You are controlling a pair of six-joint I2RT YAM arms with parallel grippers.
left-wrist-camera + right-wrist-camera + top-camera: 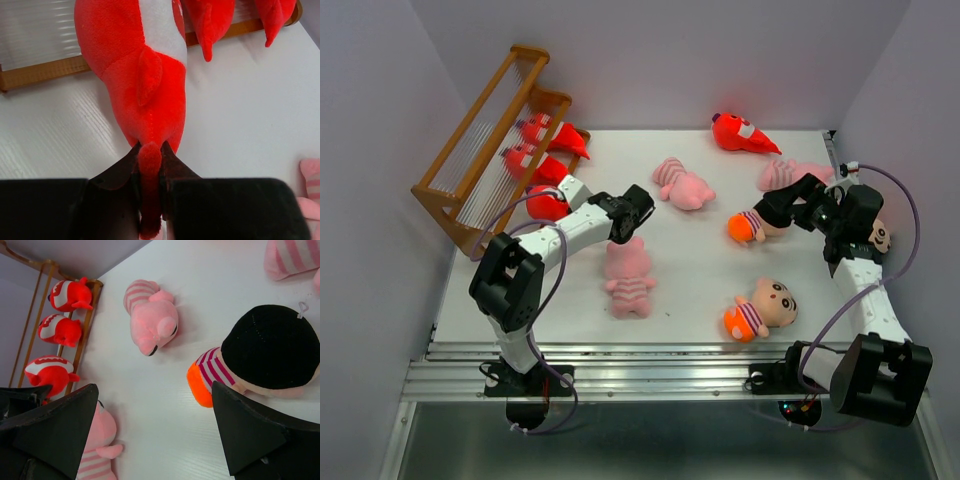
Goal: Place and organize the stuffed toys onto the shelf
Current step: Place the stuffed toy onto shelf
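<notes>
The brown slatted shelf [485, 150] stands at the back left with two red monsters [545, 130] [530, 160] on it. My left gripper [150, 165] is shut on the tail of a third red monster [140, 75], whose head reaches over the shelf's front rail [40, 75]. From above, this gripper [565, 195] points at the shelf. My right gripper [155, 410] is open with nothing between its fingers. It hovers beside a boy doll [265, 350] with black hair and an orange bottom, seen from above as the boy doll [750, 228] near the right gripper [782, 205].
Loose on the white table lie a fourth red monster [740, 133] at the back, pink pigs [682, 185] [628, 278] [790, 173], and a boy doll [760, 305] at the front. Another doll head [878, 235] peeks from behind the right arm. Walls close in on both sides.
</notes>
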